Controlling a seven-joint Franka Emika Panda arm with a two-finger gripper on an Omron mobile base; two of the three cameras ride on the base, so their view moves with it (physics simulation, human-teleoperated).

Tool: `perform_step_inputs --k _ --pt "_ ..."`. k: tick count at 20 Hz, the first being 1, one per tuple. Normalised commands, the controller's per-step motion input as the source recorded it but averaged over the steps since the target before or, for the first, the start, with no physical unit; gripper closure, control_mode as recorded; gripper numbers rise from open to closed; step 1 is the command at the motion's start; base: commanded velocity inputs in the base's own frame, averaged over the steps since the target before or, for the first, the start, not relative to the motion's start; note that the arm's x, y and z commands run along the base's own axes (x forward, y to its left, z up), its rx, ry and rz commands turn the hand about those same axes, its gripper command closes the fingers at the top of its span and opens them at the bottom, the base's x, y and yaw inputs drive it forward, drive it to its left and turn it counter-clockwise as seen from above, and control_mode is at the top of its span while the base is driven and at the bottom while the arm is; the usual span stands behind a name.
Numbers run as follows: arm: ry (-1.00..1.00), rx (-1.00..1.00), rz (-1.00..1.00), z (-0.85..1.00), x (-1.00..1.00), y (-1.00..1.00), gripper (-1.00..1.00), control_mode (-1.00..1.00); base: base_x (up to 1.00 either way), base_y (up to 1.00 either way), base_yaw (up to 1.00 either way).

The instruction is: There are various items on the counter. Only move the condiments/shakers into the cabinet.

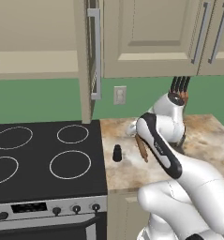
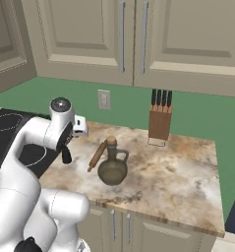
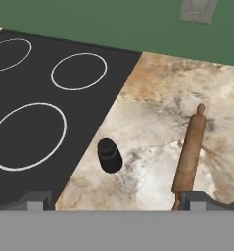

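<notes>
Hovering above the bench [image 3: 197, 93], the pincer [image 3: 116, 198] had its two fingertips spread wide apart with nothing between them, looking down on the small black shaker [image 3: 109, 155]. That shaker stood upright on the marbled stone just beside the edge of the black stovetop [image 3: 45, 88], and well clear of the wooden rolling pin [image 3: 188, 153], which lay on its side to the right in the hand view.

In the right base view the dark olive corked jug [image 2: 112, 166] sat near the middle of the bench, with the rolling pin close by its left side and the wooden knife block [image 2: 160, 123] back against the green wall. In the left base view the tall cabinet door [image 1: 95, 51] stood open, and its plain inner shelf [image 1: 36, 63] lay above the stovetop.

The black shaker looked rigid, light and smooth, a short round body with a slightly narrower cap. It would probably be best taken across the middle of its body, fingers on opposite sides, since a hold on the cap might tip it. Being small and upright, it could topple if one finger touched first. The jug appeared heavier and rounder; its neck below the cork seemed the likelier place to grip.
</notes>
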Motion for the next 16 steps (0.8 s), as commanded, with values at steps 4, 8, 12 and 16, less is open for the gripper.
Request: perform_step_inputs --k 4,8,12,16 --pt "0.00 0.00 0.04 -0.60 0.00 0.08 -1.00 -1.00 0.00 0.00 0.00" --pt "0.00 0.00 0.03 -0.51 0.00 0.07 -1.00 -1.00 0.00 0.00 0.00" --pt "0.00 0.00 0.02 -0.41 0.00 0.10 -1.00 -1.00 0.00 0.00 0.00" --pt "0.00 0.00 0.01 -0.39 0.00 0.10 -1.00 -1.00 0.00 0.00 0.00"
